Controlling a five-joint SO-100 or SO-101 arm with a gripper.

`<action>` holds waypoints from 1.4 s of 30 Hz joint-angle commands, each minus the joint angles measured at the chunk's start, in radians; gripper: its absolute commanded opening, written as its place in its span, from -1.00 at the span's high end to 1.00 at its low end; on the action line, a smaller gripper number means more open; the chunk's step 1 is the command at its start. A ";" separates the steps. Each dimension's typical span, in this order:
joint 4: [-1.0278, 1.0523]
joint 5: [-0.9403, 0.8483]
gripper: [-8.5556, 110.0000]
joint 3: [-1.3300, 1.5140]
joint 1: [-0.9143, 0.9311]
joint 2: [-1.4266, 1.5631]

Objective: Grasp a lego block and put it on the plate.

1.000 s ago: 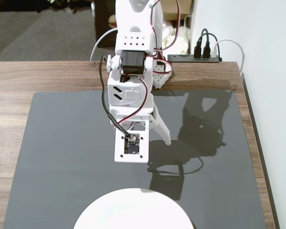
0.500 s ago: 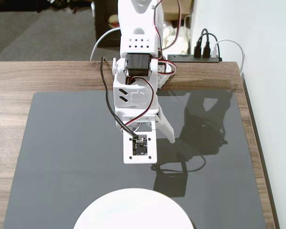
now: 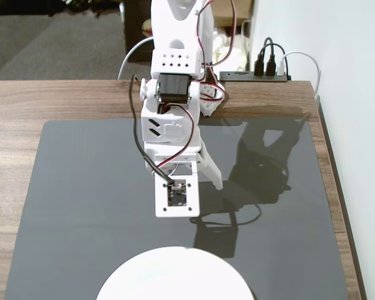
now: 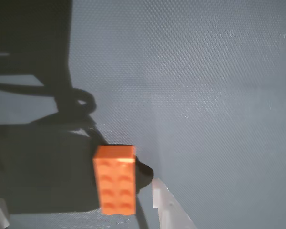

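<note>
Hovering spread gripper (image 4: pixel 81 210) over lego block (image 4: pixel 115 179) at lower centre of wrist view, lined up to straddle it (not gripped); plate (image 3: pixel 175 275) waiting bottom of fixed view.

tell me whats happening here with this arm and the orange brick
A white robot arm hangs over a dark mat on a wooden table. The wrist view shows the orange lego block lying on the mat between the fingers of the open gripper, not gripped yet. The fixed view hides the block under the arm. The white plate sits empty at the near edge of that view.
</note>
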 commanded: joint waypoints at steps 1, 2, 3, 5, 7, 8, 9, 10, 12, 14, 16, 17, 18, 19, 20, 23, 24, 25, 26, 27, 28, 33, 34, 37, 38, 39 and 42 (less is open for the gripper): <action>-0.012 -0.009 0.22 -0.002 0.008 0.003; -0.014 -0.009 0.22 0.002 0.008 0.002; -0.018 -0.009 0.22 0.003 0.008 0.000; -0.025 -0.009 0.22 0.006 0.008 -0.002; -0.025 -0.009 0.23 0.006 0.005 -0.002; -0.025 -0.009 0.24 0.006 0.003 -0.002; -0.025 -0.009 0.24 0.006 0.002 -0.002; -0.025 -0.009 0.26 0.006 0.002 -0.002; -0.025 -0.009 0.31 0.006 0.002 -0.002; -0.025 -0.009 0.35 0.006 0.000 -0.002; -0.025 -0.006 0.41 0.006 0.000 -0.002; -0.025 -0.006 0.41 0.006 0.000 -0.002; -0.025 -0.005 0.43 0.006 -0.002 -0.002; -0.025 -0.005 0.46 0.006 -0.002 -0.002; -0.025 -0.003 0.48 0.005 -0.002 -0.002; -0.025 -0.002 0.60 0.003 -0.002 -0.002; -0.025 0.000 0.61 0.003 -0.002 -0.002; -0.025 0.000 0.61 0.003 -0.003 -0.002; -0.025 0.000 0.61 0.003 -0.003 -0.002; -0.025 0.000 0.64 0.003 -0.003 -0.002; -0.026 0.000 0.66 0.003 -0.003 -0.002; -0.031 0.005 0.75 0.003 -0.006 -0.005; -0.032 0.008 0.78 0.003 -0.008 -0.005; -0.034 0.011 0.78 0.003 -0.011 -0.005; -0.034 0.012 0.78 0.003 -0.012 -0.005; -0.034 0.014 0.78 0.003 -0.014 -0.005; -0.035 0.017 0.78 0.003 -0.017 -0.005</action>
